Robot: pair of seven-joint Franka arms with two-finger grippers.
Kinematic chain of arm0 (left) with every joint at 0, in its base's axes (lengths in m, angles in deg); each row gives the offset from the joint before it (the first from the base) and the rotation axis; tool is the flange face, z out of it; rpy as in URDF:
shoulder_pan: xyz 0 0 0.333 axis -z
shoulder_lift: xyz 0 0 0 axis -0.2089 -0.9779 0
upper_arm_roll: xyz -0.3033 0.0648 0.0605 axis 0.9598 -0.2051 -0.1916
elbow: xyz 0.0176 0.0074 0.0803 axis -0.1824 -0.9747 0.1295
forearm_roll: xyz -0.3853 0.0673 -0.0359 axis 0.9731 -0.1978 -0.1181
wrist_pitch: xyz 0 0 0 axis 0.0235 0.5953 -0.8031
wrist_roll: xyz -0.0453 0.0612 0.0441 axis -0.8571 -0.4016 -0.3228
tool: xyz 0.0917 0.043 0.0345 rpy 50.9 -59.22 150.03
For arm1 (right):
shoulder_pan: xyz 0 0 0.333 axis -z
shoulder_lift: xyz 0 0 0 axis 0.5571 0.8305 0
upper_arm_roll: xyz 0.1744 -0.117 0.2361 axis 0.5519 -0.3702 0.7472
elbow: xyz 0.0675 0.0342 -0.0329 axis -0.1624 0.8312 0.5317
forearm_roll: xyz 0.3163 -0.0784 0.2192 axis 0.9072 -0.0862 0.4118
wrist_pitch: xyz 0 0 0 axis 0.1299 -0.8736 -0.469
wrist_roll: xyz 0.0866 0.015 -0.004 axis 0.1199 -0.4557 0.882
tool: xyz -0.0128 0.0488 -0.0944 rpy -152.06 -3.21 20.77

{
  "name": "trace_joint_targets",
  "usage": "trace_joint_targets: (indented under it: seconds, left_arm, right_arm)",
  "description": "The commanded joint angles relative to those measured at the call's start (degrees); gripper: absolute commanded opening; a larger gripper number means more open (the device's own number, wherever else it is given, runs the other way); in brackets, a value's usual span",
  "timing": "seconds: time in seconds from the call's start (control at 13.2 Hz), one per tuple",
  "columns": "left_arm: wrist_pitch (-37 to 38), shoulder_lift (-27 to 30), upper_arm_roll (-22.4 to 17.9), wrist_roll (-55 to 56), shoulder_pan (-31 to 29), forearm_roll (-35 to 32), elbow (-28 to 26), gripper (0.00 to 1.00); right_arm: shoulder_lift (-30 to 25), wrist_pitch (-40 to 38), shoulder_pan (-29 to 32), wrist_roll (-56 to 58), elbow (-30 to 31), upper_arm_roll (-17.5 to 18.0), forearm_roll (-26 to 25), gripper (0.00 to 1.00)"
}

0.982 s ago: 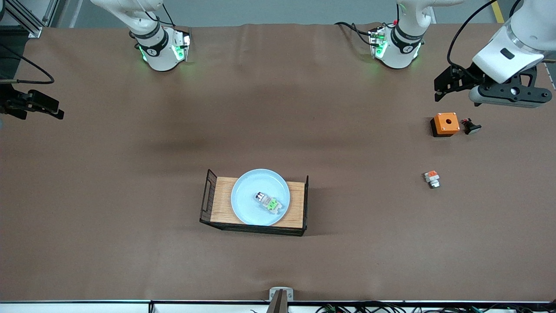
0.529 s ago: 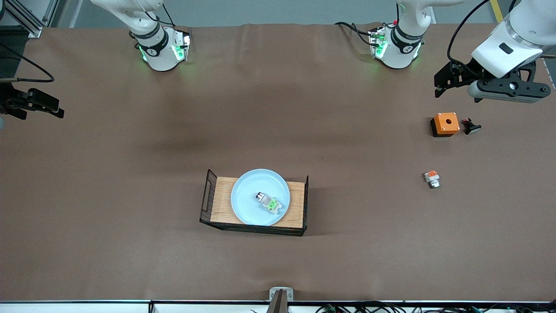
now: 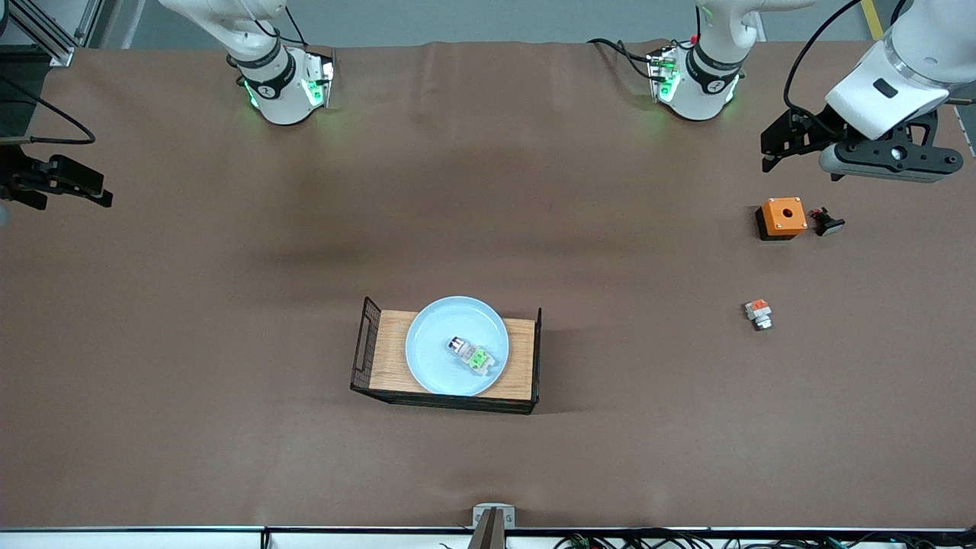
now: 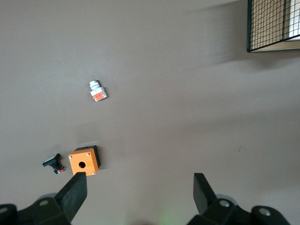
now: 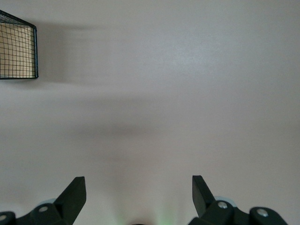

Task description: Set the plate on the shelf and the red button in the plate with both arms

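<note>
The pale blue plate (image 3: 435, 335) lies on a wooden tray (image 3: 389, 352) with black wire ends, in the middle of the table. The button (image 3: 471, 355), grey-white with a green block, lies on the plate; its red cap does not show. My left gripper (image 3: 766, 151) is open and empty, up over the table at the left arm's end, close to the orange box; in the left wrist view (image 4: 139, 186) the jaws stand wide apart. My right gripper (image 3: 105, 192) is open and empty over the right arm's end of the table, also seen in the right wrist view (image 5: 138, 187).
An orange box with a hole (image 3: 782, 217) (image 4: 84, 160) and a small black part (image 3: 826, 222) (image 4: 53, 163) sit beside each other. A small part with an orange-red block (image 3: 758, 313) (image 4: 97, 91) lies nearer the front camera. A tray end shows in both wrist views (image 4: 274, 26) (image 5: 18, 49).
My left gripper has barely moved and is still near the orange box. The right arm, plate and button have not moved.
</note>
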Motion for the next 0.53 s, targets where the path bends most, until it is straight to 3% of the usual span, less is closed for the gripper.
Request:
trace_joint_targets:
  seconds: [0.0,0.45]
  left_arm:
    - [-0.91,1.27,0.28,0.04,-0.28,-0.75,-1.15,1.00]
    - [-0.91,1.27,0.28,0.04,-0.36,-0.66,-1.06,1.00]
  right_arm:
    - [-0.70,-0.57,0.51,0.77,-0.09,0.35,-0.26,1.00]
    - [-0.70,-0.57,0.42,0.68,-0.53,0.35,-0.26,1.00]
